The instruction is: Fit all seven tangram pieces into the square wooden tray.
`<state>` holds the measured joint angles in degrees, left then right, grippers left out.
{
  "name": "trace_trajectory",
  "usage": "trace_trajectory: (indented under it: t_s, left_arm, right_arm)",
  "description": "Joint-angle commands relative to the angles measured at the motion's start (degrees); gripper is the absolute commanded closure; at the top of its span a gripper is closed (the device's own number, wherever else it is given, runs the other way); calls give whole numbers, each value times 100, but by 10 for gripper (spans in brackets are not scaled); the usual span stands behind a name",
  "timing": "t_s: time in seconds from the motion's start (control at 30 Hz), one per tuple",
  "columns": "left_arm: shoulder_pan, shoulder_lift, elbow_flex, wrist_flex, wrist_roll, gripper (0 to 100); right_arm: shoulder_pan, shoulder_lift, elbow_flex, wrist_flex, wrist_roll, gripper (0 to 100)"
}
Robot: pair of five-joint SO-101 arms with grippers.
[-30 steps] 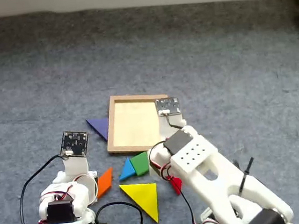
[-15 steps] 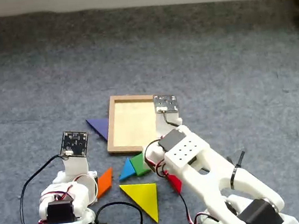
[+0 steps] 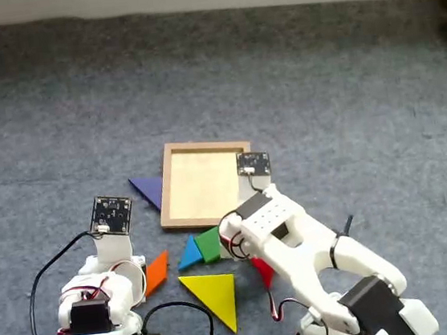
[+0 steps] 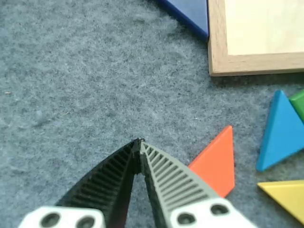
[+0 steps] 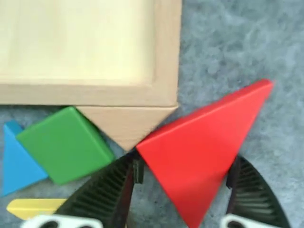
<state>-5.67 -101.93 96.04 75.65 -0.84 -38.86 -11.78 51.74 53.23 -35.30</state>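
Tangram pieces lie outside the square wooden tray [image 3: 205, 145], which sits mid-counter [image 3: 343, 81] with its sides nearly square to the arms. The red triangle [image 5: 199, 156] is pinched between the jaws of the right end effector [image 5: 185, 166], one sharp corner aimed far-right past the tray's near right corner. A tan triangle [image 5: 126, 124] has its long edge flush against the tray's near rim, apex pointing near. Just beside it sits the green square [image 3: 210, 244], turned diamond-wise and touching the light blue triangle [image 3: 189, 255] on its left. The yellow triangle [image 3: 212, 296] lies nearer, its long edge running far-left to near-right. The dark blue triangle [image 3: 149, 190] touches the tray's left side. The left end effector [image 4: 138, 147] is closed with nothing between its tips, just left of the orange piece [image 3: 156, 272], whose long axis slants near-left to far-right.
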Motion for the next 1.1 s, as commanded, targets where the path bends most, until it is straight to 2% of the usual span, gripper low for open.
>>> trace_trajectory:
  t_s: [0.0, 0.13, 0.27, 0.43, 0.67, 0.83, 1.07]
  left_arm:
    - [-57, -233, 110, 35, -26, 993]
    - [-57, -233, 110, 35, -26, 993]
    - [-57, -233, 110, 35, -26, 993]
    - [-57, -233, 110, 35, -26, 993]
    - [-57, -233, 110, 35, -26, 993]
    - [-57, -233, 110, 35, -26, 993]
    - [-57, -233, 110, 35, -26, 993]
  right_arm:
    - [251, 4, -40, -303, -44, 724]
    - [453, 4, 4, -295, 79, 724]
    - [1015, 4, 4, -295, 1160, 724]
    - [1851, -4, -31, -295, 1864, 724]
    - [2615, -13, -31, -277, 2725, 724]
    - [2800, -13, -40, -268, 2743, 724]
    - [2659, -4, -602, -145, 1284, 724]
